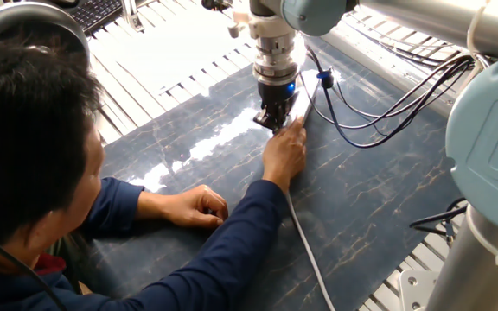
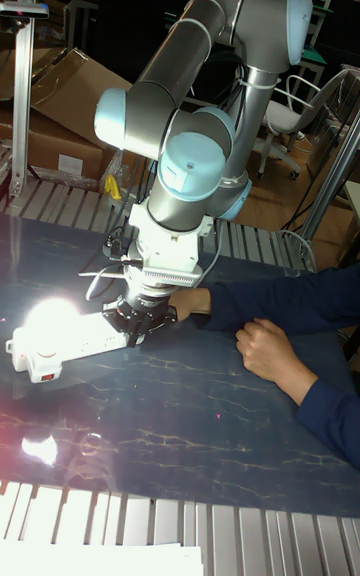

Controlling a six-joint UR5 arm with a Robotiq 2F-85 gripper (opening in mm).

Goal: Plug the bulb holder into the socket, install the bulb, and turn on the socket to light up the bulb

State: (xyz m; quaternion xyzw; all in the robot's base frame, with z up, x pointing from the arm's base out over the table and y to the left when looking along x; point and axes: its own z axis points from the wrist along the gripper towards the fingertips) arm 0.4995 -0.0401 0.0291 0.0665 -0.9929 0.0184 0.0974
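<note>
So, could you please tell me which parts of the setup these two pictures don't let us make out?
- Bulb and holder: tall fixed view, washed out by the glare on the socket.
- Socket: fixed view, only a sliver shows behind the claw and the person's hand.
- Claw's jaws: both views, too small and dark to tell open or shut.

your gripper [image 1: 274, 123] hung low over the dark marbled table [image 1: 370, 199], just above the man's hand [image 1: 284, 154] pressed on the white socket [image 1: 304, 105]; its cord [image 1: 311, 259] ran toward the table edge.
</note>
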